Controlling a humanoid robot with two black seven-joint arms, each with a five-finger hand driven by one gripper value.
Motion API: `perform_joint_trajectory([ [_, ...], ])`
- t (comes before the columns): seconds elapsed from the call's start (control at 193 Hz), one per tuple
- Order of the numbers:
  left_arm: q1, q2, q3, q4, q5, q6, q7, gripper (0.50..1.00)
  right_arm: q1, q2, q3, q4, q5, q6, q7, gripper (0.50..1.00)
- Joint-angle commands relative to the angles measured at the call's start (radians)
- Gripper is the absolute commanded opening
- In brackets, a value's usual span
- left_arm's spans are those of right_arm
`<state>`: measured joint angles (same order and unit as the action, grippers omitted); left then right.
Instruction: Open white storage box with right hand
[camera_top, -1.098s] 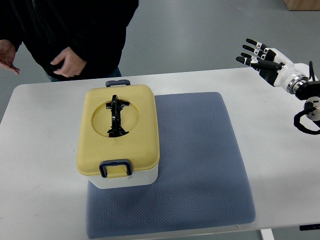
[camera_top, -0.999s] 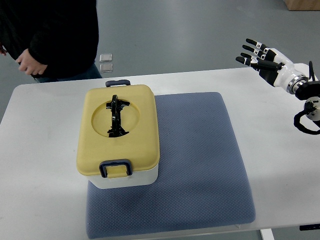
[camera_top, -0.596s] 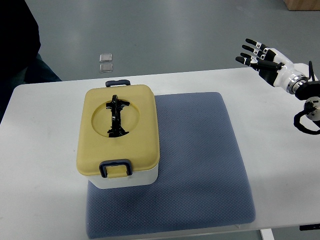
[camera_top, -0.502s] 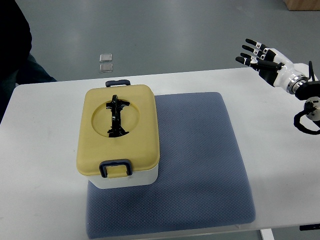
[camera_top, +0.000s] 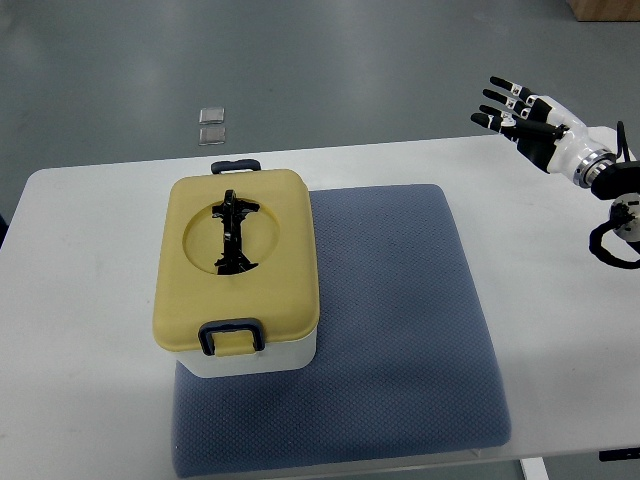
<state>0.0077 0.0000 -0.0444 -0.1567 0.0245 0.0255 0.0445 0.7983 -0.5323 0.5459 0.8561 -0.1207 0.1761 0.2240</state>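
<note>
A white storage box (camera_top: 255, 358) with a yellow lid (camera_top: 237, 262) stands on the left part of a blue-grey mat (camera_top: 390, 320). A black folding handle (camera_top: 232, 232) lies in the lid's round recess. Dark blue latches sit at the near end (camera_top: 231, 335) and the far end (camera_top: 235, 166), and the lid is down. My right hand (camera_top: 522, 116) hovers over the table's far right corner, fingers spread and holding nothing, well away from the box. The left arm does not show.
The white table (camera_top: 80, 300) carries the mat and box. Two small clear squares (camera_top: 211, 125) lie on the grey floor beyond the far edge. A cardboard corner (camera_top: 605, 8) shows at the top right.
A person in dark clothes at the far left stepped away to the left and is now out of the picture. My right hand has barely moved, and the box is unchanged.
</note>
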Motion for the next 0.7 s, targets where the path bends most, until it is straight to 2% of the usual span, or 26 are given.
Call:
perform_joint_trajectory([
  [0.0, 0.0, 0.0, 0.0, 0.0, 0.0, 0.001, 0.0, 1.0, 0.002, 0.0, -0.001, -0.002, 0.001, 0.011, 0.0, 0.932],
  [0.554, 0.0, 0.0, 0.0, 0.0, 0.0, 0.001, 0.0, 1.0, 0.002, -0.015, 0.002, -0.006, 0.001, 0.019, 0.003, 0.932],
  [0.694, 0.0, 0.0, 0.0, 0.0, 0.0, 0.001, 0.0, 1.0, 0.002, -0.012, 0.02, -0.006, 0.001, 0.02, 0.029, 0.932],
])
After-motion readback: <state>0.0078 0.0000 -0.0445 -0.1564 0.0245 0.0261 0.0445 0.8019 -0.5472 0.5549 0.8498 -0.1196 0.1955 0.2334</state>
